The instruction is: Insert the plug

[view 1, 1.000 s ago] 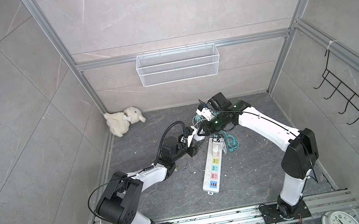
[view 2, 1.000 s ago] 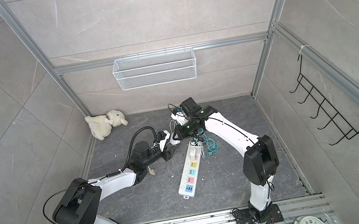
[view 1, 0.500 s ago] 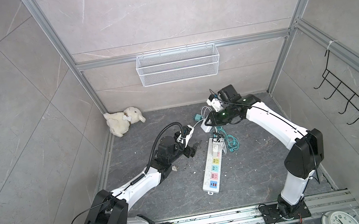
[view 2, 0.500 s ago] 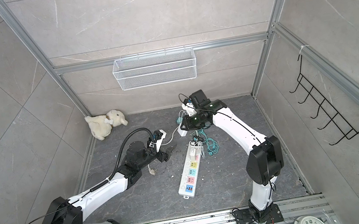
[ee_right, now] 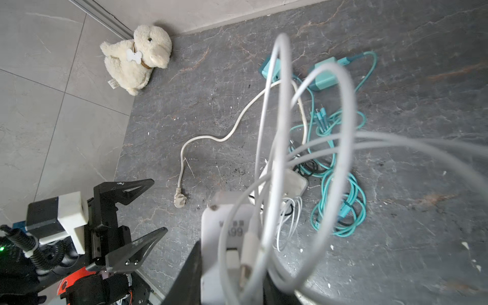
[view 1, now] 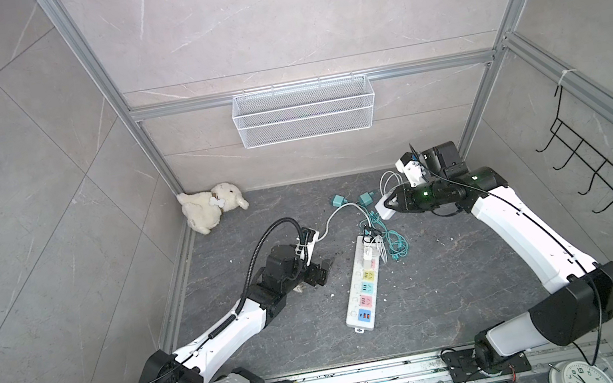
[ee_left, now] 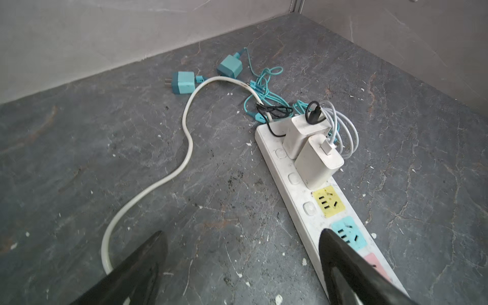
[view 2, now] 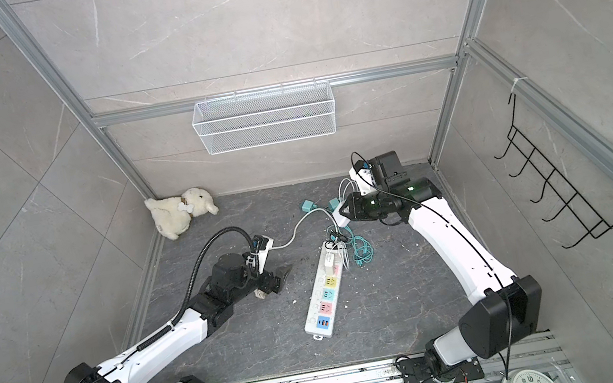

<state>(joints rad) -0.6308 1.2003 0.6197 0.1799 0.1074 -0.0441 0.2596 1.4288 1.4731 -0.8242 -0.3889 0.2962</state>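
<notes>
I'm driving a robot test cell in a lab, dressed up as a room. Grey stone-look panels (view 1: 288,14) sit in bare aluminium posts (view 1: 94,68). My left arm (view 1: 228,336) and right arm (view 1: 526,231) are bolted to a metal rail (view 1: 369,376) along the near edge of the dark floor (view 1: 438,284), wiring exposed. A wire basket (view 1: 304,112) hangs at the back, a hook rack (view 1: 607,188) on the right side. A plush dog (view 1: 211,210) sits in the floor's far left corner.

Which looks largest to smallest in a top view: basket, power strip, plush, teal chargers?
1. basket: clearly largest, though it hangs nearer the camera.
2. power strip and plush: too close to rank; strip longer, plush bulkier.
3. teal chargers: smallest, the pair alike.
</notes>
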